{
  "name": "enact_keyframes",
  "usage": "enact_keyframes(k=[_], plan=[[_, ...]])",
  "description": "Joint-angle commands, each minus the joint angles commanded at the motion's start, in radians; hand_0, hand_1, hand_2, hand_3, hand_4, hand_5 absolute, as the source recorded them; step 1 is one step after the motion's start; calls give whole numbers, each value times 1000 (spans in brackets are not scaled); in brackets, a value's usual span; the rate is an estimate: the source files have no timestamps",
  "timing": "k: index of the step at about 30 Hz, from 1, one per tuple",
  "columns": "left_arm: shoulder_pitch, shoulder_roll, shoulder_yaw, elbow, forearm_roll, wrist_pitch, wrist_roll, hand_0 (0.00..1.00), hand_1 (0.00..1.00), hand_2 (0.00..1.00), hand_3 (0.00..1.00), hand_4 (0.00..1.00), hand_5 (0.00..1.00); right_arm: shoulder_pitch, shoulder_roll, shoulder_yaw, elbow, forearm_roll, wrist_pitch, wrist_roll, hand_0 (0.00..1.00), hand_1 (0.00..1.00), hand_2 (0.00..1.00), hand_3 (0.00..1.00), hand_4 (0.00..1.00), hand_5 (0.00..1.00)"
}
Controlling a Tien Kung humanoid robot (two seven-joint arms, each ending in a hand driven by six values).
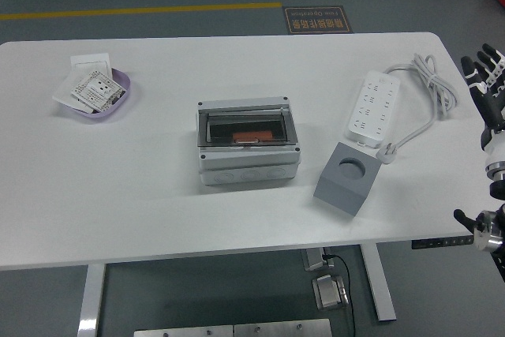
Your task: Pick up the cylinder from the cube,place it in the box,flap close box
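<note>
Nothing remains undone: the orange cylinder (240,136) lies inside the box (248,141), its clear flap shut, the grey cube (345,177) empty; the right hand (487,88) hangs off-table, fingers spread, holding nothing.

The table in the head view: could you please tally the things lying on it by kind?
Grey cube with a round hole: 1
Box with clear lid: 1
White power strip: 1
Purple dish of cards: 1
Total: 4
No cylinder shows on the cube.
</note>
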Motion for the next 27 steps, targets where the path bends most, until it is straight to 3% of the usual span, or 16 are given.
enact_keyframes(k=[12, 27], plan=[[-4, -3, 8, 0, -18, 0, 2, 664, 687, 570, 554, 488, 51, -2, 7, 14, 3, -16, -2, -7, 917, 836, 843, 829, 998, 590], [-7, -8, -44, 0, 30, 0, 16, 663, 687, 568, 554, 491, 55, 32, 8, -29, 4, -34, -10, -19, 900, 816, 831, 806, 998, 592]])
